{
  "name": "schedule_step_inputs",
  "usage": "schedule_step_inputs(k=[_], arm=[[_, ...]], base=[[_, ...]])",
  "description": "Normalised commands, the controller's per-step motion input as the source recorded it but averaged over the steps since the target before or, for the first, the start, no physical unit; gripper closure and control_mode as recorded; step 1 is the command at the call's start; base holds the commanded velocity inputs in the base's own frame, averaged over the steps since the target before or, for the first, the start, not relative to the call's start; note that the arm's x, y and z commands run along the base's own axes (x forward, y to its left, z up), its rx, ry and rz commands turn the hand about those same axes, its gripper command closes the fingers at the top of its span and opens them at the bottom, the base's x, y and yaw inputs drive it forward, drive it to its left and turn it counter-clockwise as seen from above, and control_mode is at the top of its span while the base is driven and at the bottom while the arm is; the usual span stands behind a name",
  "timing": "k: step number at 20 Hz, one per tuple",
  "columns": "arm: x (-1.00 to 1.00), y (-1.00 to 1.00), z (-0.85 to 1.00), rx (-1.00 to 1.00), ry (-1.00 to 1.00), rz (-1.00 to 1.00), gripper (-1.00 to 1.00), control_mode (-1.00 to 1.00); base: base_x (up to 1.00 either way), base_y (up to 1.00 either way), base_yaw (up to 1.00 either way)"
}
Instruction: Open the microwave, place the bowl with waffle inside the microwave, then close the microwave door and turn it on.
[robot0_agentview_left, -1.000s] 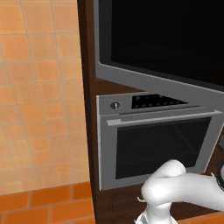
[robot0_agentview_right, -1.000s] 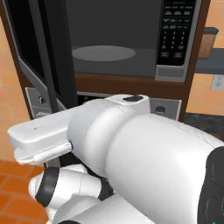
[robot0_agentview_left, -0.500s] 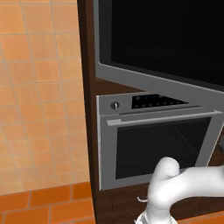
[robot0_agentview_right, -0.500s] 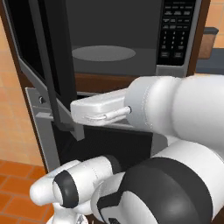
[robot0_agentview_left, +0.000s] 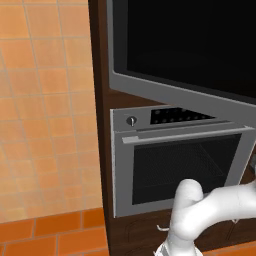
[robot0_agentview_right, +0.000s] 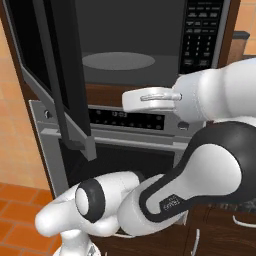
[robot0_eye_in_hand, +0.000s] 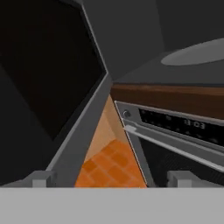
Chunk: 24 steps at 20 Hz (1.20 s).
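I see the large built-in microwave with its silver-grey frame (robot0_agentview_right: 150, 45) standing open, its dark cavity and the round grey turntable plate (robot0_agentview_right: 118, 60) exposed above and ahead of my hand. The big flat black glass microwave door edged in silver-grey (robot0_agentview_right: 52, 75) is swung out to the left of the hand; in the left base view that same door (robot0_agentview_left: 185, 50) spreads across the upper part of the picture, over the silver oven with the knob and bar handle (robot0_agentview_left: 175, 160). My hand (robot0_eye_in_hand: 111, 177) sits in front of the oven's control strip, just below the microwave's opening and to the right of the door's lower edge. In the hand view its two light grey fingertips (robot0_eye_in_hand: 43, 178) stand well apart at the bottom, with nothing between them, so the hand is spread wide and carries nothing. Past them I see the door's lower corner on the left, the oven's knob (robot0_eye_in_hand: 126, 114) ahead, and orange floor tiles (robot0_eye_in_hand: 109, 166) below. The black keypad panel (robot0_agentview_right: 201, 35) lies up and to the right of the hand.
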Motion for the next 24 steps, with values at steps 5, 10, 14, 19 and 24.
schedule_step_inputs(k=[5, 10, 14, 19, 24], arm=[[0.26, 0.19, -0.49, 0.59, -0.03, 0.00, -1.00, -1.00], [0.17, 0.43, -0.56, 0.59, -0.08, 0.00, -1.00, -1.00], [0.00, 0.61, -0.94, 0.50, -0.09, 0.00, -1.00, -1.00], [0.13, 0.66, -0.39, 0.48, -0.21, -0.05, -1.00, -1.00], [0.53, 0.50, -0.23, 0.47, -0.26, -0.15, -1.00, -1.00]], base=[[0.00, 0.00, 0.00], [0.00, 0.00, 0.00], [0.00, 0.00, 0.00], [0.00, 0.00, 0.00], [0.00, 0.00, 0.00]])
